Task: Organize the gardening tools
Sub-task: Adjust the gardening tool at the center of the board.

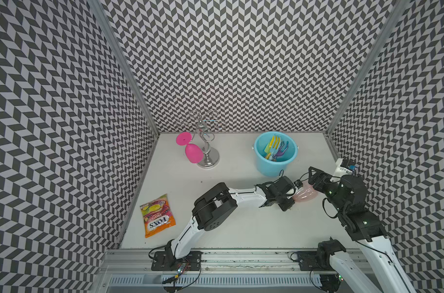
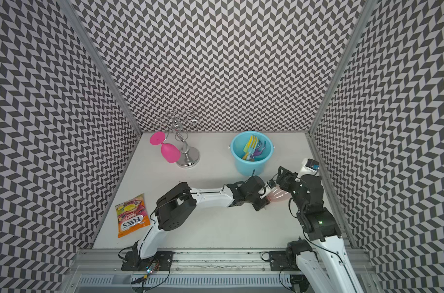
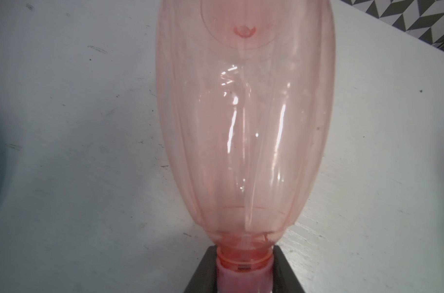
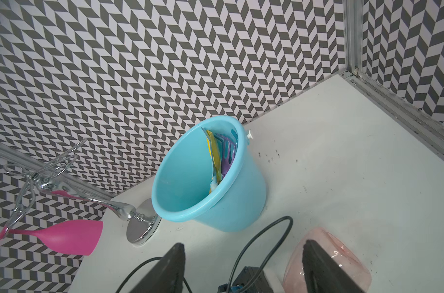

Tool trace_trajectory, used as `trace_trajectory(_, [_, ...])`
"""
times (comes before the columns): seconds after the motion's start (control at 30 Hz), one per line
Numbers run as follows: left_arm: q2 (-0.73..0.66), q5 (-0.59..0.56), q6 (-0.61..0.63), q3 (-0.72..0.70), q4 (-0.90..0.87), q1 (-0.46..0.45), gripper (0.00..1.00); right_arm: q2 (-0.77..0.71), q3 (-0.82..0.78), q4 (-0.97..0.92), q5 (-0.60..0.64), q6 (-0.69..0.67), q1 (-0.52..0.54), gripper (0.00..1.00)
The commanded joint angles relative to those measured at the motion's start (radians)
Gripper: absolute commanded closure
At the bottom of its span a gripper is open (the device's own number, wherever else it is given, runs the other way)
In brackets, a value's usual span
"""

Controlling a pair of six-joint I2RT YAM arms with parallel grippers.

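Where your left arm reaches across to the right side of the bench (image 1: pixel 241 228), the spray bottle (image 1: pixel 306 195) lies on its side. Its long axis runs across the bench, neck toward the left arm and rounded base toward the right wall. Your left fingers (image 3: pixel 205 274) are closed on the neck, one dark finger on each side of the pink collar. The translucent body sticks straight out ahead of them. You cannot tell from these views whether the body rests on the bench or hangs just above it. Your right fingers (image 4: pixel 320 269) stand wide apart and grip nothing. Seen from the right wrist, one finger crosses in front of the bottle's base end. The other is off to the side, with a black cable (image 4: pixel 264 236) and part of the left arm's wrist in the gap between them. Near the bottle, toward the back wall, the blue bucket (image 1: pixel 275 168) stands upright. The hand tools (image 1: pixel 275 149) lean inside it on the side nearer the right wall, heads up. Its near wall is the closest thing to the bottle, and the right arm sits over the base end. Well apart at the back left, a pink wine glass (image 1: pixel 193 152) hangs upside down from a chrome rack (image 1: pixel 208 158). A candy packet (image 1: pixel 157 215) lies flat at the front left.
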Motion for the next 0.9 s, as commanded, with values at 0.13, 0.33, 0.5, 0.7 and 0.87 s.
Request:
trace_trajectory(0.13, [-0.165, 0.006, -0.04, -0.084, 0.021, -0.007, 0.92, -0.004, 0.124, 0.031, 0.044, -0.014, -0.006, 0.22])
trace_trajectory(0.33, [-0.257, -0.029, -0.074, -0.158, 0.017, 0.001, 0.92, 0.019, 0.185, 0.046, 0.024, -0.013, -0.007, 0.21])
trace_trajectory(0.5, [-0.363, -0.042, -0.125, -0.212, 0.007, 0.033, 0.92, 0.033, 0.205, 0.074, 0.0, -0.007, -0.006, 0.21])
trace_trajectory(0.7, [-0.508, -0.006, -0.228, -0.28, 0.023, 0.14, 0.93, 0.047, 0.18, 0.151, -0.1, 0.012, -0.006, 0.22])
trace_trajectory(0.87, [-0.635, 0.017, -0.312, -0.341, 0.072, 0.225, 0.92, 0.054, 0.129, 0.26, -0.256, 0.017, -0.008, 0.23])
